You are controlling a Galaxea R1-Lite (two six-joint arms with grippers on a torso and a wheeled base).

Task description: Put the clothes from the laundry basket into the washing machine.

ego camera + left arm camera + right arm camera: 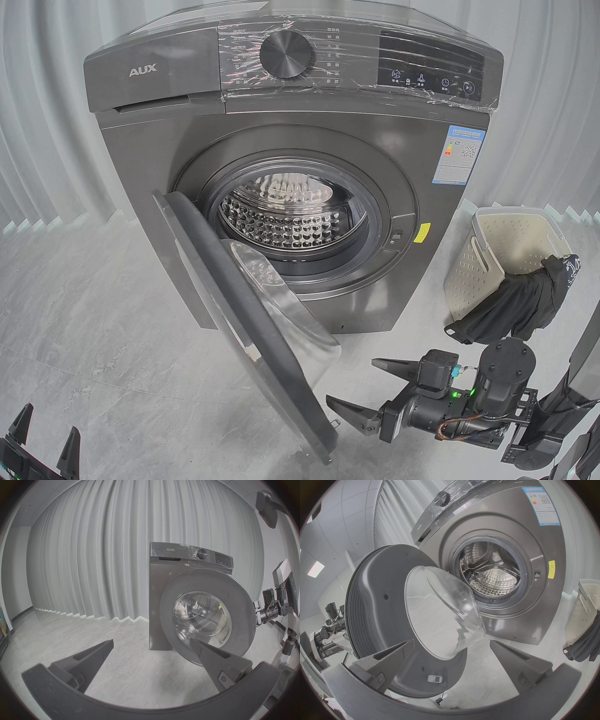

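Observation:
The grey washing machine (156, 144) stands with its round door (250, 325) swung wide open toward me, and its steel drum (287, 212) looks bare inside. To its right sits a white perforated laundry basket (519, 240), with dark clothes (519, 306) draped over its front rim. My right gripper (353, 382) hovers open and holds nothing, low in front of the machine between the door's edge and the basket. In the right wrist view the door's glass bowl (440, 611) is close ahead, the drum (487, 570) beyond. My left gripper (47, 431) is open low at the near left.
Pale tiled floor (94, 312) spreads around the machine, and white curtains (93, 558) hang behind it. The open door juts into the space between the two arms. There is floor room left of the machine.

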